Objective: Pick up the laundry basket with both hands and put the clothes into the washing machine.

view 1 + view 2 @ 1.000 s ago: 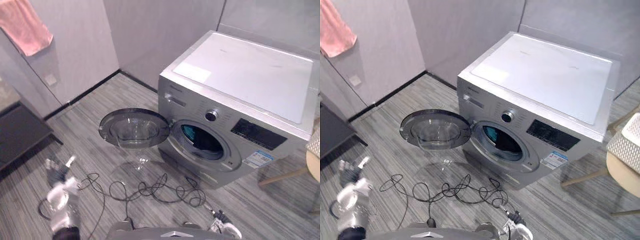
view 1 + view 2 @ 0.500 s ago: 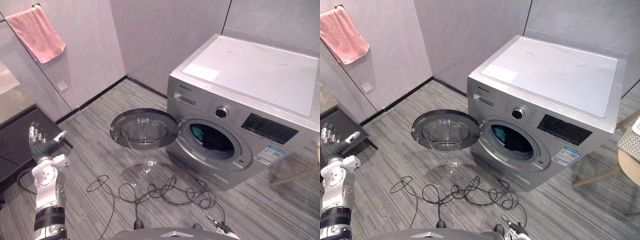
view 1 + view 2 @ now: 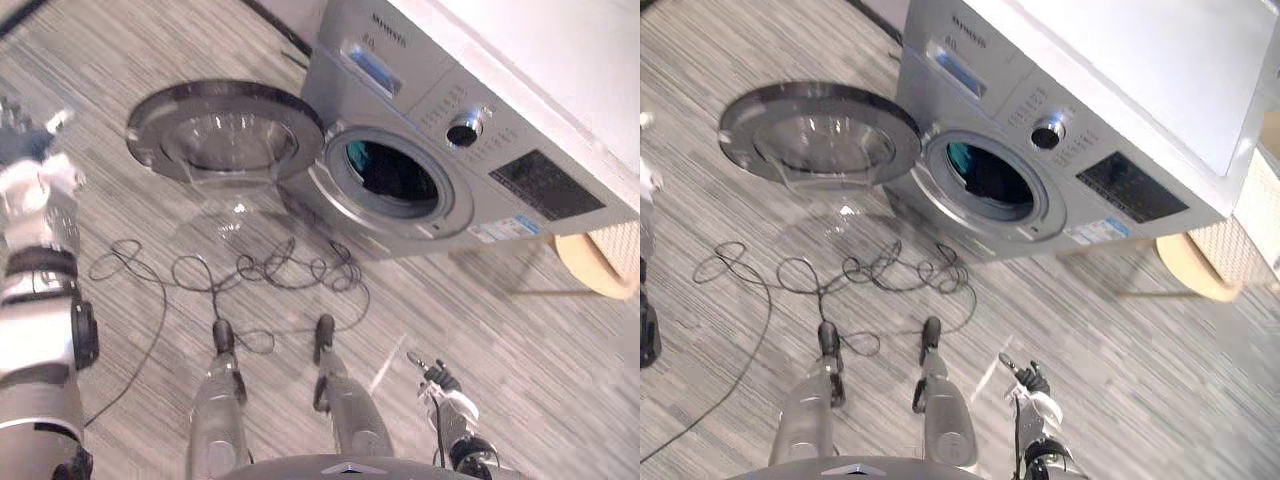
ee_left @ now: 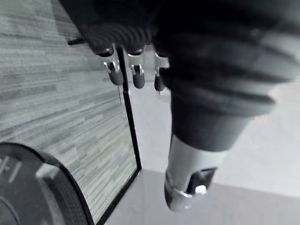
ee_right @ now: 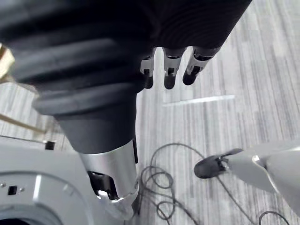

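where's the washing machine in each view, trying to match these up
Left eye view: washing machine upper right, its round door open at upper left.
Right eye view: same layout, machine upper right.
Left wrist view: seemingly the door's dark rim, in a corner.
Right wrist view: the machine's silver front, in a corner.
Shared landmark: the striped grey floor.

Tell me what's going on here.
The robot faces the washing machine, whose door hangs wide open. Both hands are open and hold nothing: the left hand is out to the left of the door, and the right hand is low over the floor. The white basket sits untouched on a stool beside the machine.
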Robot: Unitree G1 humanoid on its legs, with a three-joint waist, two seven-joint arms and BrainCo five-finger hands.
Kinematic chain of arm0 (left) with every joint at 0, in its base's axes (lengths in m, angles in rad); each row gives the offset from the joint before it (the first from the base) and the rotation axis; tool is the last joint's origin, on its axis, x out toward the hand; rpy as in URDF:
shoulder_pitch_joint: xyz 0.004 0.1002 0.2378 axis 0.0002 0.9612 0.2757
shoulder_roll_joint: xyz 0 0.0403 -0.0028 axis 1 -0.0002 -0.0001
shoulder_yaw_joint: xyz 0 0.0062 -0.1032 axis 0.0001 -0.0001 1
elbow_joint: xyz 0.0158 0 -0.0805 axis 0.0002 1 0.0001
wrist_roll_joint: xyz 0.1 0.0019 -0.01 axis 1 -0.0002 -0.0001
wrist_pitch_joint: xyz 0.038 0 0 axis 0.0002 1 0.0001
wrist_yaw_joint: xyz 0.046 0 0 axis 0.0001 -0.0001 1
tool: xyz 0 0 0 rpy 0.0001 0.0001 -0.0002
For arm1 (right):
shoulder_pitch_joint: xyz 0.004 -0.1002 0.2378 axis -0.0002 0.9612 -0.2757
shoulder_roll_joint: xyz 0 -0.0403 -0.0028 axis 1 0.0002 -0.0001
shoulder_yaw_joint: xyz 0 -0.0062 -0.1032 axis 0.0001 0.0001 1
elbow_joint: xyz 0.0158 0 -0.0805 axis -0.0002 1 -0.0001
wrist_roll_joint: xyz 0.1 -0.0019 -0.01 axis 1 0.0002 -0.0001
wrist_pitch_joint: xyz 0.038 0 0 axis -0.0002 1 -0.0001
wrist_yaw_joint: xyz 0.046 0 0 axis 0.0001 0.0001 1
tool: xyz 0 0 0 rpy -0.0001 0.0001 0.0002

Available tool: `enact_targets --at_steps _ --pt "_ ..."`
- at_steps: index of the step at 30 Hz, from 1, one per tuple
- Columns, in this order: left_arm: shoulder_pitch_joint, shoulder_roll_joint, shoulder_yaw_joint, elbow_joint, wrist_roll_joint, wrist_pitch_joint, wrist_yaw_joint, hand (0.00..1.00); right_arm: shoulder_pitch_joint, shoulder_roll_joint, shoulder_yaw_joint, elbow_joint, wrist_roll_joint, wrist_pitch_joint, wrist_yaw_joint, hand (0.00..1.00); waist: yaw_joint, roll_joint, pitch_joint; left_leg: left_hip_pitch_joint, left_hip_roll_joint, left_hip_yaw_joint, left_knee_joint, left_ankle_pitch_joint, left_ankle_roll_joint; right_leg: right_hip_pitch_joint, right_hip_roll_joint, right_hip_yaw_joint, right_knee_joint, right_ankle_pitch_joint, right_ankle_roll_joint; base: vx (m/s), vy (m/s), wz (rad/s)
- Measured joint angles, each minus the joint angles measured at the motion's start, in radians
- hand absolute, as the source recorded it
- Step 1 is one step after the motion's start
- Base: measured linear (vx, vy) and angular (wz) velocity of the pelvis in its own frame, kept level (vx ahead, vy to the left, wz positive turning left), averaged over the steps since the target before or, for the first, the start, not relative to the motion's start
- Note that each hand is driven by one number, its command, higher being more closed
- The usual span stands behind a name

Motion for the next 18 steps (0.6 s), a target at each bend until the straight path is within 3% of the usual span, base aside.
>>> enact_targets --at_steps 2,4,5,6,7,8,9,10,12,16,18 --pt "-0.095 0.001 -0.04 0.0 0.002 0.001 0.0 0.0 0.01 0.018 0.023 -0.038 0.022 0.0 0.0 0.0 -0.001 -0.005 0.006 -0.055 0.04 0.012 0.051 -0.03 0.032 -0.042 0.023 0.013 -0.007 0.045 -0.053 -0.12 0.152 -0.52" --pt "-0.16 0.001 -0.077 -0.013 0.015 -0.001 0.001 0.0 0.029 0.039 0.058 -0.088 0.038 0.0 0.001 0.0 0.021 -0.007 0.007 -0.081 0.107 0.026 0.052 -0.024 0.039 -0.047 0.061 -0.047 -0.002 -0.026 -0.03 -0.07 0.102 -0.7" --pt "-0.186 0.008 -0.108 -0.02 0.031 -0.001 0.007 0.0 0.029 0.046 0.059 -0.117 0.047 -0.002 0.001 0.0 0.044 -0.014 0.007 -0.083 0.146 0.045 0.038 -0.01 0.032 -0.044 0.072 -0.093 0.001 -0.091 -0.017 0.04 0.034 -0.95" --pt "-0.191 0.007 -0.127 -0.047 0.034 -0.001 0.018 0.0 0.03 0.047 0.062 -0.149 0.048 -0.016 0.0 0.0 0.054 -0.026 0.011 -0.089 0.17 0.06 0.036 -0.004 0.03 -0.035 0.06 -0.108 0.006 -0.092 -0.005 0.06 0.024 -0.85" --pt "-0.198 0.006 -0.134 -0.057 0.041 -0.003 0.024 0.0 0.034 0.047 0.072 -0.165 0.051 -0.025 0.0 0.0 0.055 -0.037 0.016 -0.092 0.175 0.066 0.038 -0.004 0.03 -0.029 0.047 -0.11 0.013 -0.086 0.001 0.08 0.018 -0.39" --pt "-0.22 -0.006 -0.153 -0.072 0.046 -0.003 0.031 0.0 0.054 0.051 0.089 -0.205 0.055 -0.037 0.0 0.0 0.047 -0.063 0.016 -0.114 0.174 0.069 0.055 -0.004 0.029 -0.008 0.025 -0.109 0.025 -0.005 0.002 0.1 0.012 -0.05" --pt "-0.231 -0.021 -0.163 -0.085 0.05 -0.004 0.037 0.0 0.064 0.055 0.096 -0.223 0.055 -0.042 0.0 0.0 0.045 -0.074 0.014 -0.135 0.178 0.064 0.073 -0.009 0.02 -0.006 0.022 -0.097 0.007 0.003 -0.004 0.11 0.001 -0.2" --pt "-0.239 -0.048 -0.158 -0.12 0.092 -0.055 0.086 0.0 0.064 0.058 0.11 -0.259 0.054 -0.044 -0.001 0.0 0.049 -0.079 0.027 -0.162 0.214 0.063 0.096 -0.007 -0.001 -0.023 0.051 -0.108 0.002 -0.001 0.001 0.1 -0.019 -0.36" --pt "-0.245 -0.046 -0.159 -0.146 0.15 -0.076 0.093 0.0 0.068 0.06 0.125 -0.277 0.053 -0.046 -0.001 0.0 0.051 -0.079 0.034 -0.162 0.242 0.073 0.104 -0.003 -0.008 -0.028 0.074 -0.11 0.002 -0.001 0.001 0.05 -0.031 -0.39" --pt "-0.229 -0.18 -0.199 -0.17 0.284 -0.098 0.085 0.0 0.129 0.072 0.135 -0.326 0.051 -0.049 -0.001 0.0 0.057 -0.079 0.034 -0.136 0.258 0.078 0.111 -0.008 -0.027 -0.004 0.082 -0.128 0.002 -0.012 0.014 0.05 0.021 -0.04" --pt "-0.192 -0.299 -0.227 -0.163 0.327 -0.086 0.061 0.0 0.145 0.075 0.158 -0.336 0.045 -0.049 -0.001 0.0 0.057 -0.079 0.033 -0.128 0.247 0.075 0.112 -0.022 -0.033 0.01 0.067 -0.129 0.002 -0.017 0.02 0.05 0.098 0.13"
